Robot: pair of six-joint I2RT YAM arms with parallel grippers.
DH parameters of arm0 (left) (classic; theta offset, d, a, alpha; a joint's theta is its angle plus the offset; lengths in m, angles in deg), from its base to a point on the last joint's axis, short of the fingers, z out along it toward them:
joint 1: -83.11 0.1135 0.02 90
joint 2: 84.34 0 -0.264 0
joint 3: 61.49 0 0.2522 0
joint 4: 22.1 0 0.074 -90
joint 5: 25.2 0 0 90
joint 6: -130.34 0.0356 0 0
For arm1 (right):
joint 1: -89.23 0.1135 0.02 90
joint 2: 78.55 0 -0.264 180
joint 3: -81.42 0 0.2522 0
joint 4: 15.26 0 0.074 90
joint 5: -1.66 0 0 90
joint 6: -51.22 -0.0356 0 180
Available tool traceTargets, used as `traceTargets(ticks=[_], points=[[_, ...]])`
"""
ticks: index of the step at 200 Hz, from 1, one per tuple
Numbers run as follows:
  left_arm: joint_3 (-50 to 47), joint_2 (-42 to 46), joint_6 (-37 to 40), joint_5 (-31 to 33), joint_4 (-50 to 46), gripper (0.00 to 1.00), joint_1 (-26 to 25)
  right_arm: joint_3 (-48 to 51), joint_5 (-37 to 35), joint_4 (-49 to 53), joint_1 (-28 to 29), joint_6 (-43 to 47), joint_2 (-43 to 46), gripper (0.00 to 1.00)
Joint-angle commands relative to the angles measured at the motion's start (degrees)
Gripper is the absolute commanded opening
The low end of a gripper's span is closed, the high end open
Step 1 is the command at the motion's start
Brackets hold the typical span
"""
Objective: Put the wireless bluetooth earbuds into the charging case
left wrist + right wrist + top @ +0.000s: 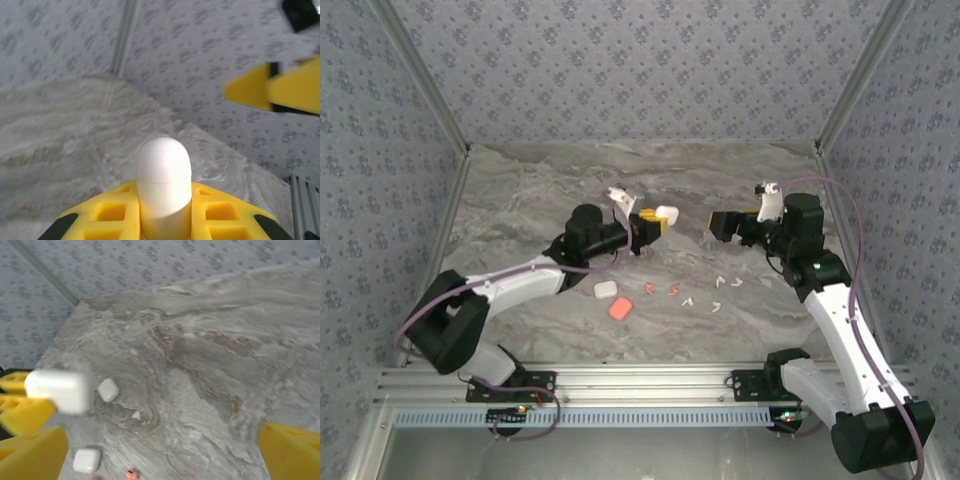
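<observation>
My left fingers are clenched on a white charging case. The yellow pads press its two sides, and its rounded end, lid seam closed, sticks out past the tips. From above, that case hangs clear of the bench, toward the middle back. My right fingers stand spread as wide as they go, grasping nothing and touching nothing. Between them I look down on bare marbled bench, and the held case floats at the left of that view, in front of my other arm's yellow tips. The two sets of fingers face each other, near but apart. The wireless bluetooth earbuds lie loose on the bench. Several white earbuds are scattered just on the near side of my right fingers, with two more toward the middle. Two orange-red earbuds lie side by side just left of those. Further left rests a second white case, and just beside it, toward the near edge, an orange-red case. In my right wrist view a small white rounded-square piece sits farther off on the bench; it is blurred, probably another case.
</observation>
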Motion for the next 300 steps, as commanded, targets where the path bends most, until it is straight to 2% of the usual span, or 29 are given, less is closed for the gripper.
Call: traceTargets(ticks=[1, 23, 71, 95, 129, 194, 203, 223, 265, 300], points=[[7.26, -6.4, -5.85, -0.94, -7.94, 0.0, 3.79, 0.42, -4.64, 1.98, -0.39, -3.59, 2.2, 1.0], [13.82, -14.03, -8.85, -3.85, -10.99, 0.0, 6.54, 0.88, -6.24, 3.53, -0.49, -4.02, 2.57, 1.0], [25.28, -27.97, -17.77, -4.32, -16.83, 0.0, 11.45, 1.46, -7.48, 4.58, -0.51, -4.52, 2.31, 1.0], [30.42, -33.63, -19.04, -5.57, -20.07, 0.0, 12.08, 1.88, -7.66, 4.94, -0.62, -4.58, 1.96, 1.0], [35.64, -38.54, -18.71, -6.91, -24.04, 0.01, 12.36, 2.07, -7.29, 5.17, -0.58, -4.35, 1.78, 1.0], [37.95, -43.07, -21.13, -7.39, -24.69, 0.12, 13.05, 2.05, -7.14, 4.55, -0.63, -4.12, 1.67, 1.0], [38.16, -43.44, -21.36, -7.36, -24.7, 0.15, 13.07, 2.01, -7.11, 4.45, -0.64, -4.12, 1.6, 1.0], [38.67, -43.71, -20.99, -6.99, -25.61, 0.29, 13.17, 1.77, -6.95, 4.6, -0.58, -3.87, 1.46, 1.0], [39.09, -42.39, -19.3, -5.59, -27.76, 0.47, 13.82, 1.5, -6.95, 5.34, -0.64, -2.85, 1.41, 1.0], [39.22, -39.32, -17.41, -3.81, -29.91, 0.55, 14.53, 1.23, -6.58, 5.94, -0.73, -2.09, 1.42, 1.0]])
